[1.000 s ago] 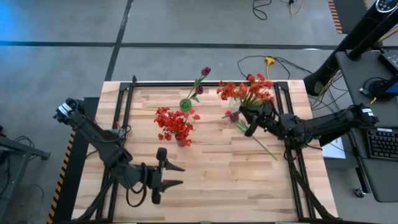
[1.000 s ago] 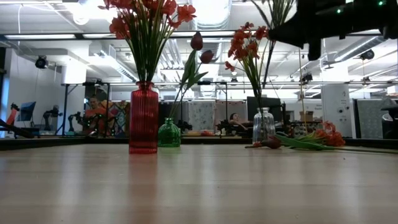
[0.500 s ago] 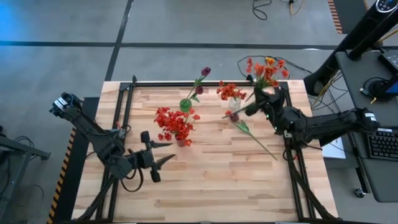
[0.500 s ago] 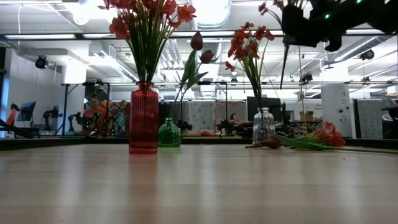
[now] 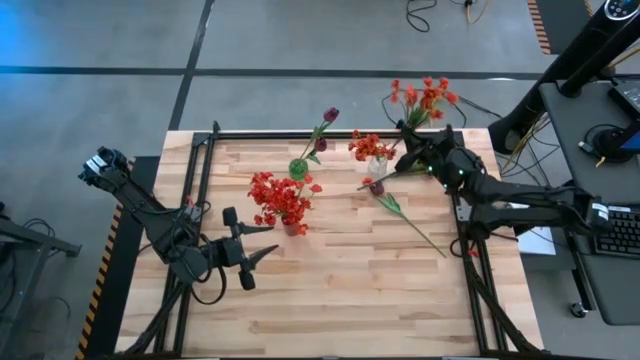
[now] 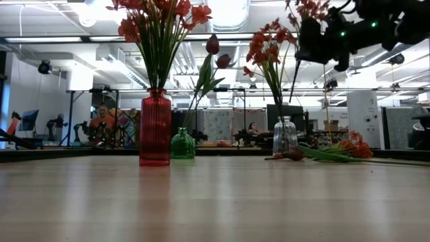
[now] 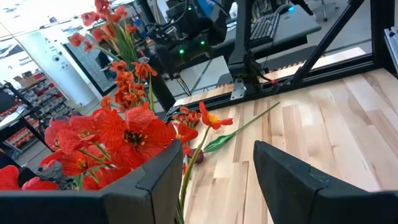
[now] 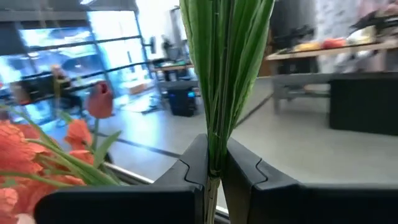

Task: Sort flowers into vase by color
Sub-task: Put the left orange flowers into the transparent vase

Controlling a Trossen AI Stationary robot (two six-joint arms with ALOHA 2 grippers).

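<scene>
A: At the far right corner of the pale wooden table (image 5: pixel 340 280), your right gripper (image 5: pixel 408 152) is pinched tight on a bunch of orange-red flowers with long thin green leaves (image 5: pixel 422 97). Do you see why it holds them so low on the stems?

B: So the blooms stick up and the stem ends hang down?

A: That is my guess. The small clear glass vase (image 5: pixel 377 166) with other orange-red blooms in it stands just beside that gripper, so the stems are held near it, ready to go in. The right arm reaches in from the right edge, lifted off the table.

B: Where are the other flowers?

A: Red ones fill the tall red ribbed glass vase (image 6: pixel 155 128). Dark purple buds stand in the small round green glass vase (image 6: pixel 181 145). A few loose stems with long leaves (image 5: pixel 400 212) lie flat on the wood, near the clear vase.

B: And your left arm?

A: It waits at the near left side. Your left gripper (image 5: pixel 252 254) hangs there with its fingers apart, holding nothing, pointing toward the red vase.
</scene>
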